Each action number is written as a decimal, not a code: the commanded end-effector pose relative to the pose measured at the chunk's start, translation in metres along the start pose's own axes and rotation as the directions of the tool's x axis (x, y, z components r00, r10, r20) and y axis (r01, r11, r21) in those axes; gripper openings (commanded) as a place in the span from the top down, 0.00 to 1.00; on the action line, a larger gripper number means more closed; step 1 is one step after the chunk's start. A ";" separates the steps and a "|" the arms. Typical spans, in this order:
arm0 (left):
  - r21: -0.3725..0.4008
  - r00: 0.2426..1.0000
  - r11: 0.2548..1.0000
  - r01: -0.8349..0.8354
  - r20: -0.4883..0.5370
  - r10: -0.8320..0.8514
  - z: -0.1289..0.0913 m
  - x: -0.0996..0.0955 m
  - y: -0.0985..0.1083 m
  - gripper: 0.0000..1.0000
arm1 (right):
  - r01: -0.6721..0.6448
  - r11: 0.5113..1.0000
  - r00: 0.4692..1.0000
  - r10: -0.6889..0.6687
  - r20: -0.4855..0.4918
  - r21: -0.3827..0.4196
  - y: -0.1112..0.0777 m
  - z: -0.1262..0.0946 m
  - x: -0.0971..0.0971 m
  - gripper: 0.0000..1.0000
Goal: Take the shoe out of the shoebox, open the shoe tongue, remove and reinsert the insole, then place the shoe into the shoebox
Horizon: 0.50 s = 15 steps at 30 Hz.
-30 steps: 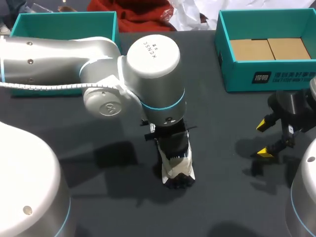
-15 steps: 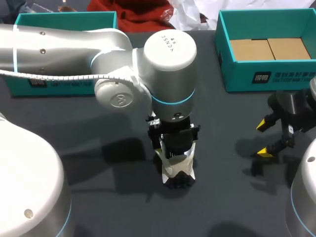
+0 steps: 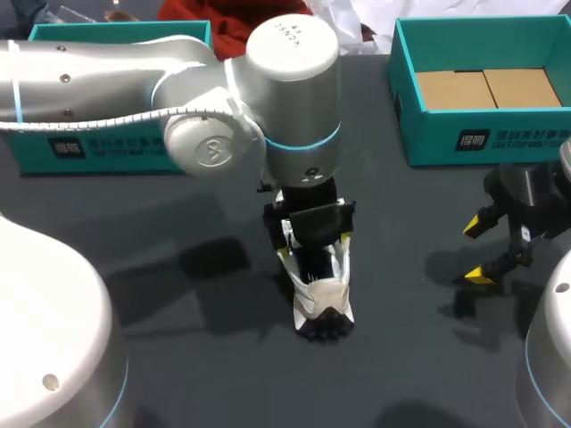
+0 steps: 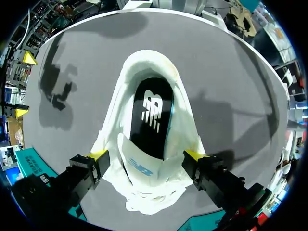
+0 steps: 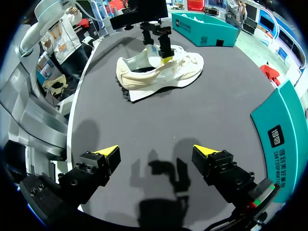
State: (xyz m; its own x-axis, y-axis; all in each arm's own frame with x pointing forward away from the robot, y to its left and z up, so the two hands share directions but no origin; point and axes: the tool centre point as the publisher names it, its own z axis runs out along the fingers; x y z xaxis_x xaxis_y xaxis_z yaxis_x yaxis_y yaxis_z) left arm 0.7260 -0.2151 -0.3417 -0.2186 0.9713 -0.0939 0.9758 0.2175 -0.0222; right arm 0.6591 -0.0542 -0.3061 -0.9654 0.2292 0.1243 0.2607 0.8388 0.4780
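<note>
Left gripper [image 4: 147, 155] spread wide, straddling the cream fabric sneaker [image 4: 149, 65] at its collar, gripping nothing yet. The shoe sits upright on the dark matte table [image 3: 401, 232], well apart from the teal cardboard shoebox [image 3: 428, 143]. Risk: the soft upper buckles under a pinch, or a tip snags the padded tongue [image 4: 139, 166] instead of the smooth black insole [image 4: 151, 115] (looks thin, flexible). Right gripper [image 5: 158, 151] unclenched, holding nothing.
</note>
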 end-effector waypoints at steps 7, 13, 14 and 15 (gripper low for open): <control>-0.007 0.999 0.999 0.037 0.014 -0.037 -0.011 -0.001 0.018 0.00 | 0.000 1.000 1.000 0.000 0.004 0.002 0.000 0.000 0.002 0.00; -0.021 0.998 0.998 0.063 0.027 -0.062 -0.019 0.003 0.028 0.00 | 0.000 1.000 1.000 0.000 0.004 0.002 0.000 0.000 0.002 0.00; -0.026 0.997 0.997 0.068 0.028 -0.067 -0.021 0.004 0.030 0.00 | 0.000 1.000 1.000 0.000 0.004 0.002 0.000 0.000 0.002 0.00; -0.035 0.997 0.997 0.074 0.029 -0.073 -0.024 0.004 0.032 0.02 | 0.000 1.000 1.000 0.000 0.004 0.002 0.000 0.000 0.002 0.00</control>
State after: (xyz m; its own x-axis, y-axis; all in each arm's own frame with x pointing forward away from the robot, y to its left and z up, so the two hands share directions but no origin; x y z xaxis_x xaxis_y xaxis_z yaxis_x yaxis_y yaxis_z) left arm 0.7562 -0.2082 -0.3249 -0.2867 0.9510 -0.1160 0.9574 0.2886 -0.0006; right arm 0.6591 -0.0542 -0.3061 -0.9654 0.2292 0.1243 0.2607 0.8387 0.4780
